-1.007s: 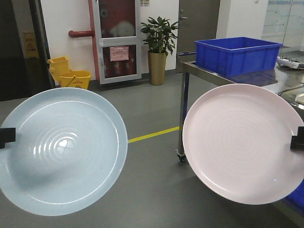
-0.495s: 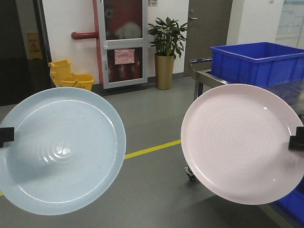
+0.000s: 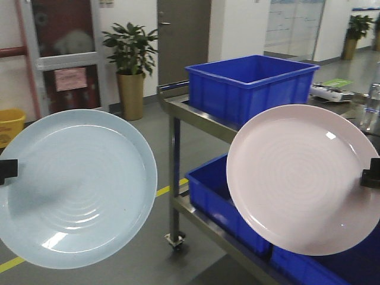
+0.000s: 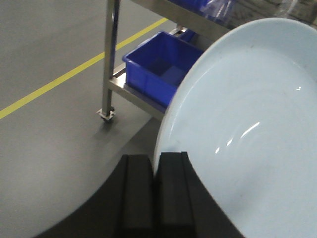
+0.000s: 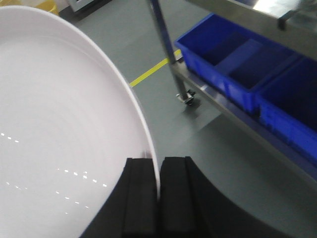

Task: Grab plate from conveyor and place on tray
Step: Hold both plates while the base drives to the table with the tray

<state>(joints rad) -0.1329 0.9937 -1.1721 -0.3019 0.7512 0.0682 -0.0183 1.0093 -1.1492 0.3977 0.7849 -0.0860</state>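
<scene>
Jaws, wrist views only: L gripper (image 4: 157, 159) tight on blue plate (image 4: 247, 124) rim, R gripper (image 5: 158, 164) on pink plate (image 5: 64, 124) rim.

My front camera is facing straight ahead from behind my arms, toward the steel cart (image 3: 174, 172). My left wrist camera is looking down along my left fingers (image 4: 137, 193), close against the pale blue plate (image 4: 247, 124). The right one is looking likewise past my right fingers (image 5: 141, 198) and the pink plate (image 5: 64, 124). All three are sharing the cart's leg, lower blue bin (image 3: 214, 196) and yellow floor line (image 3: 164, 191).
</scene>
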